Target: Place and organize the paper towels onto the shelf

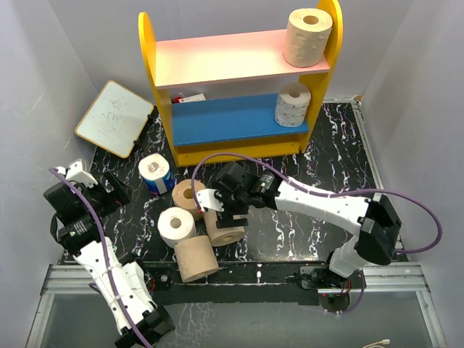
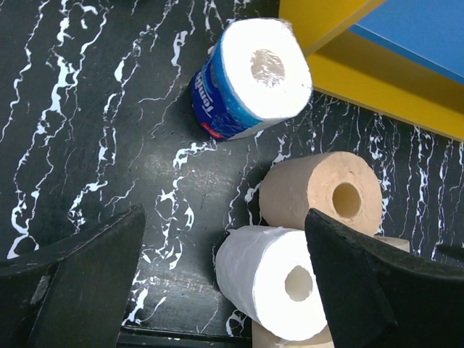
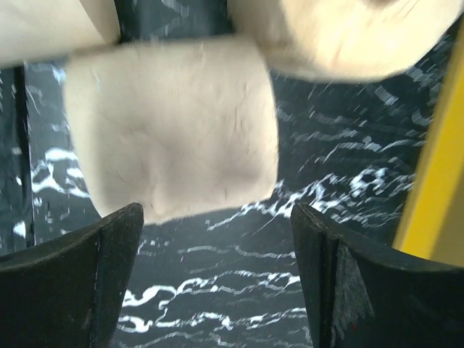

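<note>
Right pincer (image 3: 217,217) agape before soft, perhaps embossed tan roll (image 3: 170,127).

The shelf (image 1: 239,151) stood at the far middle of the surface (image 1: 326,167). One roll (image 1: 308,36) sat at the right end of its upper board (image 1: 217,58), and a second roll (image 1: 292,104) sat at the right end of the lower board (image 1: 225,119). A whiteboard (image 1: 114,117) lay to the shelf's left. The wrapped roll (image 1: 155,173) stood near the shelf's left foot, with four other rolls (image 1: 177,225) bunched just nearer and to its right.

tan roll (image 3: 170,127) blurred (right wrist); whiteboard (image 1: 114,117) marks too small to read
</note>
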